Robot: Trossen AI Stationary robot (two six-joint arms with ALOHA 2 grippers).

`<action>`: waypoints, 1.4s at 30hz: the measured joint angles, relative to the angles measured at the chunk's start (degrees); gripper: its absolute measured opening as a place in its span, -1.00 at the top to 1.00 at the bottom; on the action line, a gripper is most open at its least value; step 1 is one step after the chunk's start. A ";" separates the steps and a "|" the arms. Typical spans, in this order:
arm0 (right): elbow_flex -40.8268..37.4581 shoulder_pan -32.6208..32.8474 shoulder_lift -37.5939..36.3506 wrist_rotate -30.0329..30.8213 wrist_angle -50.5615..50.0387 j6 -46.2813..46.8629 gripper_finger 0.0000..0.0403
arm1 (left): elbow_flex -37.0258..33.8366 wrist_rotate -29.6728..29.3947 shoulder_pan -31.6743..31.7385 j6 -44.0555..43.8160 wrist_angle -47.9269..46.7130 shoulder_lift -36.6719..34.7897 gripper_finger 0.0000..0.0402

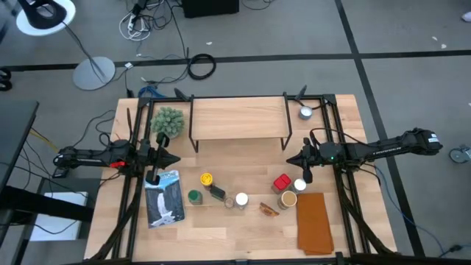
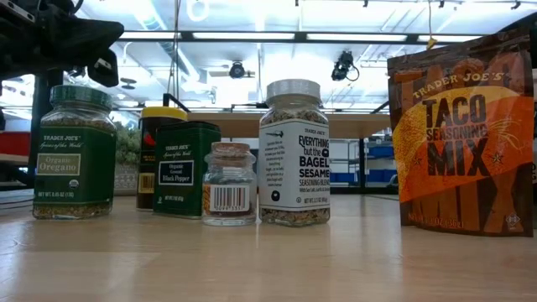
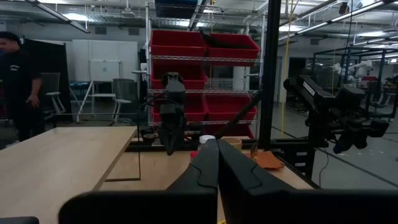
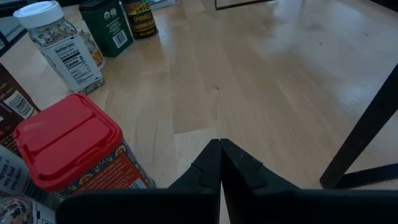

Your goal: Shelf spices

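With the shelf [image 1: 239, 118] bare and the spices [image 1: 241, 199] clustered on the worktop [image 1: 221, 234] before it, the right pincer [image 1: 288, 161], closed like the left pincer [image 1: 176, 160], should open before descending squarely over the red tin [image 1: 281, 182].

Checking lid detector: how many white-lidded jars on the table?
2. One white-lidded jar stands mid-table, right of the black tin; the second white-lidded jar sits right of the red tin. Others could be hidden in the cluster.
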 joint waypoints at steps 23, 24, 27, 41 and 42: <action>0.00 -0.04 -0.02 0.50 0.02 -8.13 0.96 | -0.02 -0.02 0.00 0.00 0.01 0.00 0.97; 0.00 -0.04 -0.02 0.87 0.06 -9.32 0.96 | -0.01 -0.01 0.01 -0.01 0.00 0.00 0.97; 0.00 -0.04 -0.02 1.11 0.07 -10.45 0.96 | 0.00 -0.02 0.01 -0.01 0.01 0.00 0.97; 0.00 -0.07 -0.01 1.14 5.88 -10.03 0.96 | -0.01 -0.01 0.02 0.00 0.01 0.00 0.97; 0.00 -0.07 0.00 1.14 7.12 -10.02 0.96 | -0.01 0.00 0.00 0.00 0.00 0.00 0.97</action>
